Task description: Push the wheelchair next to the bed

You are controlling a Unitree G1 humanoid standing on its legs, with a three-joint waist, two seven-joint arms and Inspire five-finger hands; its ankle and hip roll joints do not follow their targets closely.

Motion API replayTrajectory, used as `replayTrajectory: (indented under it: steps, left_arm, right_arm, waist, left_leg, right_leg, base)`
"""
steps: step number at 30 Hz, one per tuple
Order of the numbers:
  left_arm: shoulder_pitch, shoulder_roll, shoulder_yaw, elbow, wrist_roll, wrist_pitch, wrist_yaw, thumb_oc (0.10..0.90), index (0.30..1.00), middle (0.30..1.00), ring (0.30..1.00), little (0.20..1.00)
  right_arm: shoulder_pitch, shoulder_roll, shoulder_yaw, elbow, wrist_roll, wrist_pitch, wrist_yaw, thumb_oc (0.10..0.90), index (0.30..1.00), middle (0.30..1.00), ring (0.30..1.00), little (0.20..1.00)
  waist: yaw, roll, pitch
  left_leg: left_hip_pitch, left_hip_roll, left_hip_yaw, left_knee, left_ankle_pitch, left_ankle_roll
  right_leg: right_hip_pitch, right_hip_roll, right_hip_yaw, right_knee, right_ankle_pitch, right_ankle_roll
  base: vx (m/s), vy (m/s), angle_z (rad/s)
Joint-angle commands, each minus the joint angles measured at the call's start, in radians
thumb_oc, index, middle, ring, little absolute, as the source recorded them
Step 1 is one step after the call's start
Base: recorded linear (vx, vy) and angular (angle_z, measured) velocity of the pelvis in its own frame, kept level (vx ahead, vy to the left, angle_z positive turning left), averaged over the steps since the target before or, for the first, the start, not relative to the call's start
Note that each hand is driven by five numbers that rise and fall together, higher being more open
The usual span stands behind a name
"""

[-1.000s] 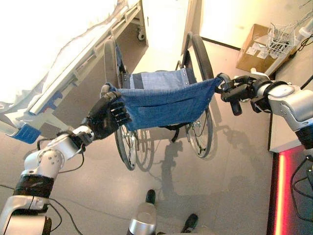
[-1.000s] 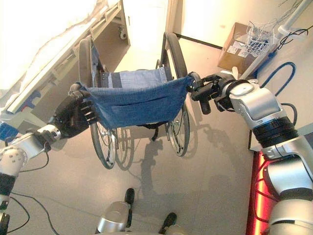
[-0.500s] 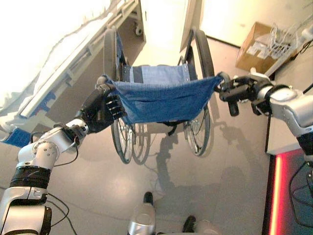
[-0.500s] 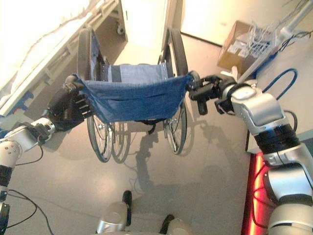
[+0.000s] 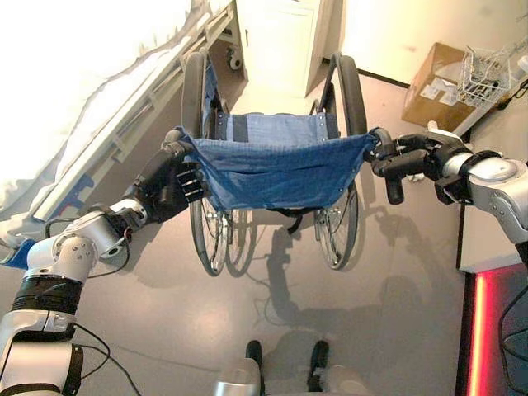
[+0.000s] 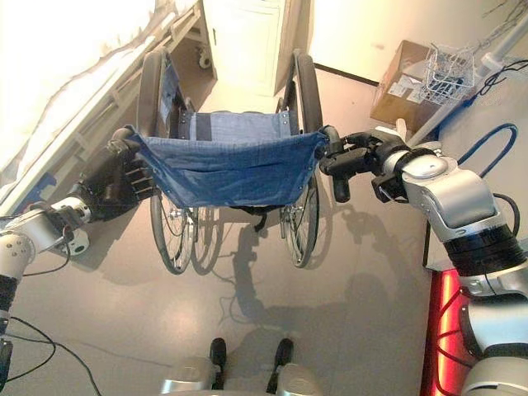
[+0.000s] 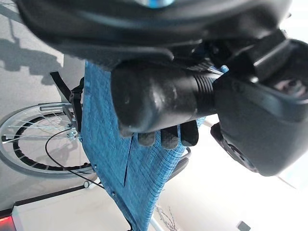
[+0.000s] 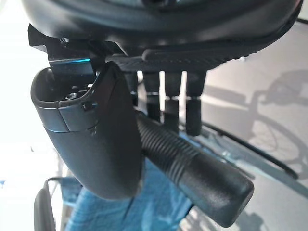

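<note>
The dark right hand curls around a ribbed black rubber handle grip, above blue denim-like fabric.

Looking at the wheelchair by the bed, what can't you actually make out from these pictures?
- Wheelchair front wheels and footrests: hidden under its blue seat in both eye views.
- Bed surface: washed out by glare, cut off by the edge.
- Left push handle: covered by the left robot hand.
- Cardboard box contents: closed, partly behind the wire basket.
</note>
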Motion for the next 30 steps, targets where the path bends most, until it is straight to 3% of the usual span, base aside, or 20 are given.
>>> replayTrajectory:
  steps: [1, 3, 5, 6, 9, 12, 13, 14, 15, 17, 19, 21, 24, 25, 27, 30]
  left_arm:
    - [-0.252, 0.023, 0.014, 0.123, -0.057, -0.175, 0.007, 0.4, 0.3, 0.3, 0.3, 0.3]
    - [-0.257, 0.018, 0.022, 0.13, -0.035, -0.181, 0.006, 0.4, 0.3, 0.3, 0.3, 0.3]
    - [-0.257, 0.008, 0.014, 0.132, -0.043, -0.196, 0.002, 0.4, 0.3, 0.3, 0.3, 0.3]
    - [-0.258, 0.003, 0.015, 0.129, -0.04, -0.198, 0.005, 0.4, 0.3, 0.3, 0.3, 0.3]
    - [-0.242, -0.022, 0.036, 0.11, -0.06, -0.206, 0.032, 0.4, 0.3, 0.3, 0.3, 0.3]
    - [-0.234, -0.029, 0.053, 0.08, -0.077, -0.192, 0.05, 0.4, 0.3, 0.3, 0.3, 0.3]
    - [-0.23, -0.032, 0.061, 0.073, -0.079, -0.189, 0.055, 0.4, 0.3, 0.3, 0.3, 0.3]
    - [-0.229, -0.022, 0.06, 0.086, -0.096, -0.188, 0.051, 0.4, 0.3, 0.3, 0.3, 0.3]
    - [-0.23, -0.019, 0.058, 0.091, -0.101, -0.19, 0.052, 0.4, 0.3, 0.3, 0.3, 0.3]
    - [-0.219, -0.022, 0.059, 0.107, -0.11, -0.201, 0.052, 0.4, 0.3, 0.3, 0.3, 0.3]
    - [-0.194, -0.03, 0.074, 0.107, -0.098, -0.206, 0.038, 0.4, 0.3, 0.3, 0.3, 0.3]
    - [-0.097, -0.05, 0.139, 0.081, -0.076, -0.21, 0.001, 0.4, 0.3, 0.3, 0.3, 0.3]
    - [-0.054, -0.047, 0.175, 0.081, -0.067, -0.199, -0.027, 0.4, 0.3, 0.3, 0.3, 0.3]
    - [-0.03, -0.024, 0.203, 0.095, -0.061, -0.174, -0.057, 0.4, 0.3, 0.3, 0.3, 0.3]
    - [-0.025, -0.009, 0.203, 0.1, -0.06, -0.163, -0.061, 0.4, 0.3, 0.3, 0.3, 0.3]
    - [-0.068, 0.024, 0.157, 0.115, -0.096, -0.17, -0.024, 0.4, 0.3, 0.3, 0.3, 0.3]
  right_arm:
    - [-0.043, 0.031, 0.066, -0.147, 0.069, -0.149, 0.121, 0.4, 0.3, 0.3, 0.3, 0.3]
    - [-0.037, 0.042, 0.057, -0.151, 0.049, -0.15, 0.133, 0.4, 0.3, 0.3, 0.3, 0.3]
    - [-0.042, 0.039, 0.058, -0.142, 0.047, -0.153, 0.14, 0.4, 0.3, 0.3, 0.3, 0.3]
    - [-0.047, 0.037, 0.061, -0.137, 0.046, -0.152, 0.143, 0.4, 0.3, 0.3, 0.3, 0.3]
    - [-0.075, 0.006, 0.08, -0.114, 0.023, -0.161, 0.195, 0.4, 0.3, 0.3, 0.3, 0.3]
    - [-0.089, -0.021, 0.079, -0.115, 0.031, -0.15, 0.213, 0.4, 0.3, 0.3, 0.3, 0.3]
    - [-0.096, -0.029, 0.08, -0.113, 0.034, -0.145, 0.221, 0.4, 0.3, 0.3, 0.3, 0.3]
    - [-0.112, -0.041, 0.095, -0.104, 0.027, -0.148, 0.241, 0.4, 0.3, 0.3, 0.3, 0.3]
    - [-0.115, -0.042, 0.102, -0.102, 0.023, -0.151, 0.247, 0.4, 0.3, 0.3, 0.3, 0.3]
    - [-0.123, -0.036, 0.13, -0.113, 0.017, -0.154, 0.241, 0.4, 0.3, 0.3, 0.3, 0.3]
    - [-0.113, -0.034, 0.13, -0.128, 0.018, -0.149, 0.231, 0.4, 0.3, 0.3, 0.3, 0.3]
    - [-0.093, -0.043, 0.115, -0.167, 0.027, -0.114, 0.217, 0.4, 0.3, 0.3, 0.3, 0.3]
    - [-0.087, -0.054, 0.106, -0.18, 0.035, -0.098, 0.217, 0.4, 0.3, 0.3, 0.3, 0.3]
    - [-0.066, -0.061, 0.087, -0.191, 0.052, -0.087, 0.214, 0.4, 0.3, 0.3, 0.3, 0.3]
    - [-0.021, -0.061, 0.056, -0.203, 0.042, -0.091, 0.215, 0.4, 0.3, 0.3, 0.3, 0.3]
    - [0.065, -0.064, 0.007, -0.229, 0.029, -0.131, 0.212, 0.4, 0.3, 0.3, 0.3, 0.3]
  waist:
    - [-0.057, -0.008, -0.22]
    - [-0.06, -0.011, -0.218]
    - [-0.062, -0.012, -0.221]
    - [-0.062, -0.012, -0.223]
    - [-0.06, -0.017, -0.225]
    - [-0.061, -0.02, -0.221]
    - [-0.064, -0.018, -0.221]
    - [-0.071, -0.016, -0.224]
    - [-0.073, -0.015, -0.225]
    - [-0.076, -0.004, -0.235]
    - [-0.073, 0.001, -0.242]
    - [-0.052, 0.011, -0.247]
    - [-0.044, 0.016, -0.251]
    - [-0.043, 0.026, -0.259]
    - [-0.048, 0.036, -0.257]
    - [-0.053, 0.031, -0.248]
  left_leg:
    - [-0.011, -0.062, 0.028, 0.035, -0.067, -0.054]
    - [-0.003, -0.058, 0.059, 0.077, -0.093, -0.053]
    - [-0.022, -0.052, 0.061, 0.151, -0.079, -0.064]
    - [-0.032, -0.042, 0.065, 0.203, -0.05, -0.08]
    - [-0.14, 0.013, 0.053, 0.515, 0.126, -0.185]
    - [-0.204, 0.046, 0.058, 0.571, 0.144, -0.197]
    - [-0.206, 0.08, 0.074, 0.55, 0.149, -0.2]
    - [-0.175, 0.124, 0.095, 0.452, 0.148, -0.19]
    - [-0.163, 0.128, 0.097, 0.42, 0.148, -0.185]
    - [-0.111, 0.174, 0.08, 0.18, 0.173, -0.175]
    - [-0.088, 0.212, 0.063, 0.064, 0.214, -0.19]
    - [-0.1, 0.281, -0.009, -0.054, 0.32, -0.216]
    - [-0.101, 0.287, -0.026, -0.061, 0.313, -0.214]
    - [-0.059, 0.26, -0.021, -0.083, 0.23, -0.207]
    - [-0.03, 0.238, 0.005, -0.099, 0.184, -0.198]
    - [-0.011, 0.168, 0.017, -0.081, 0.119, -0.148]
  right_leg:
    - [-0.162, 0.013, 0.03, -0.042, 0.113, 0.087]
    - [-0.166, 0.011, 0.0, -0.024, 0.099, 0.08]
    - [-0.147, 0.032, 0.002, -0.026, 0.078, 0.058]
    - [-0.141, 0.038, -0.006, -0.02, 0.066, 0.046]
    - [-0.085, 0.039, -0.078, -0.018, 0.01, -0.02]
    - [-0.064, 0.03, -0.097, -0.02, -0.002, -0.031]
    - [-0.058, 0.031, -0.104, -0.018, -0.009, -0.033]
    - [-0.052, 0.029, -0.101, -0.015, -0.015, -0.03]
    - [-0.051, 0.028, -0.097, -0.013, -0.015, -0.028]
    - [-0.038, 0.031, -0.056, -0.024, -0.012, -0.011]
    - [-0.02, 0.028, -0.035, -0.042, -0.014, -0.001]
    - [0.008, 0.002, 0.009, -0.052, -0.022, 0.01]
    - [0.007, -0.015, 0.02, -0.036, -0.034, 0.016]
    - [0.004, -0.045, 0.01, -0.002, -0.05, 0.036]
    - [0.002, -0.066, 0.002, 0.036, -0.055, 0.05]
    - [-0.015, -0.107, 0.02, 0.119, -0.041, 0.087]
  base:
    - [0.25, -0.014, 0.22]
    - [0.24, -0.03, 0.15]
    - [0.25, -0.035, 0.29]
    - [0.26, -0.025, 0.3]
    - [0.24, 0.036, 0.11]
    - [0.15, 0.108, 0.08]
    - [0.23, 0.243, 0.16]
    - [0.22, 0.261, 0.32]
    - [0.27, 0.373, 0.39]
    - [0.26, 0.388, 0.28]
    - [0.25, 0.362, 0.01]
    - [0.27, 0.48, -0.18]
    - [0.17, 0.329, -0.85]
    - [0.21, 0.367, -0.5]
    - [0.21, 0.416, -0.32]
    - [0.11, 0.304, -0.23]
